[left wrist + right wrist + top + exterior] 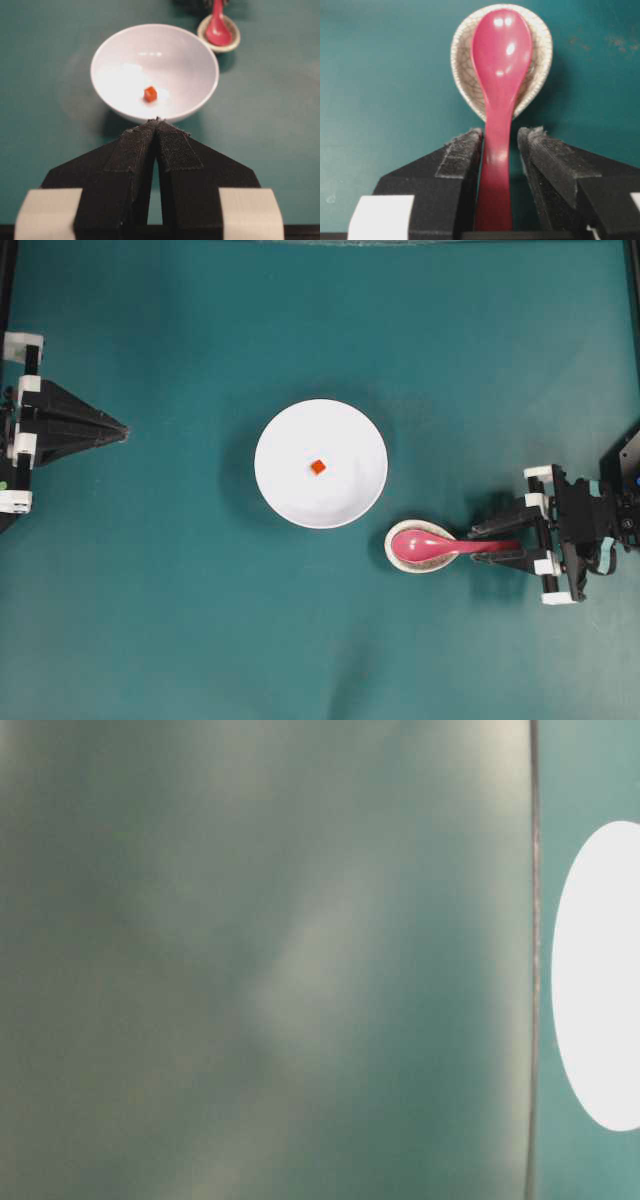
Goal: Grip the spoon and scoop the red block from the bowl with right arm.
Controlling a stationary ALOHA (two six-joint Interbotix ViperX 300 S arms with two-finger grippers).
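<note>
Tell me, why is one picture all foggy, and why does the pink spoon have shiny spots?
The table-level view is blurred out of focus: only grey-green haze and a white blob, overexposed. In the right wrist view the spoon is glossy, so white glare dots shine on its scoop. The overhead view is sharp, with a soft shadow beside the bowl. The left wrist view shows glare inside the bowl, near the red block.

No lettering, label, brand mark, number or sign can be read anywhere in these views: the glossy pink-magenta spoon [500, 100], the plain round white bowl [345, 430], the speckled off-white egg-shaped spoon rest [540, 55] and the teal tabletop [150, 620] all show bare, unmarked surfaces.
</note>
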